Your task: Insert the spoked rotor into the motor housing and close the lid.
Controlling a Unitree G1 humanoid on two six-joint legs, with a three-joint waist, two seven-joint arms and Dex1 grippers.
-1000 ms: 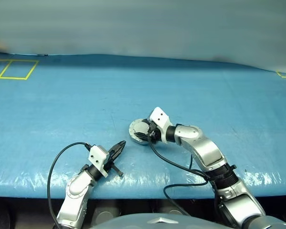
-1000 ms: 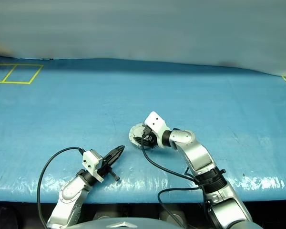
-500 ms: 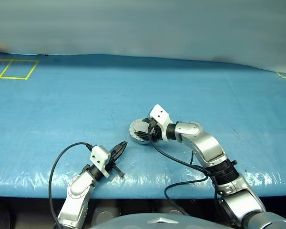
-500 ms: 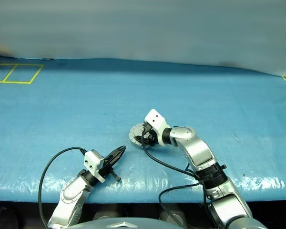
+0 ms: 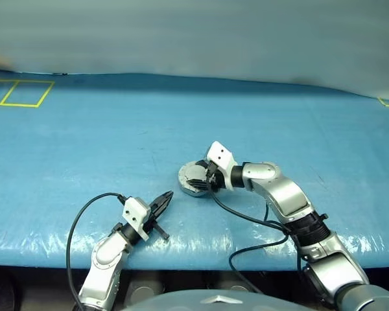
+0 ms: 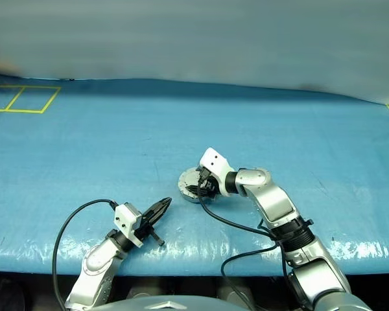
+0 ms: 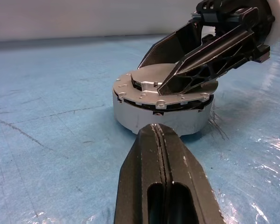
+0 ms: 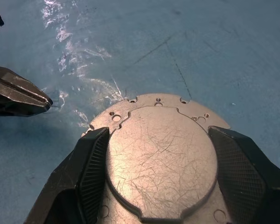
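Between your right gripper's (image 8: pixel 158 186) spread fingers sits the lid (image 8: pixel 161 158), plain grey face up, lying flat on the motor housing (image 7: pixel 161 109); one finger (image 8: pixel 79 182) flanks each side of the disc. Just ahead of your left gripper (image 7: pixel 157 133), whose fingers are pressed together and empty, stands that same housing on the blue table cover (image 5: pixel 84 142).

motor housing (image 7: pixel 161 114): one — round grey metal case on the blue counter (image 5: pixel 84 149)
lid (image 8: pixel 161 158): one — plain grey disc lying on top of the housing
end effector: two — left end effector (image 5: pixel 163 199) and right end effector (image 5: pixel 204 179)
black cables: two — one on each arm
yellow taped squares (image 5: pixel 19 94): two side by side at the far left
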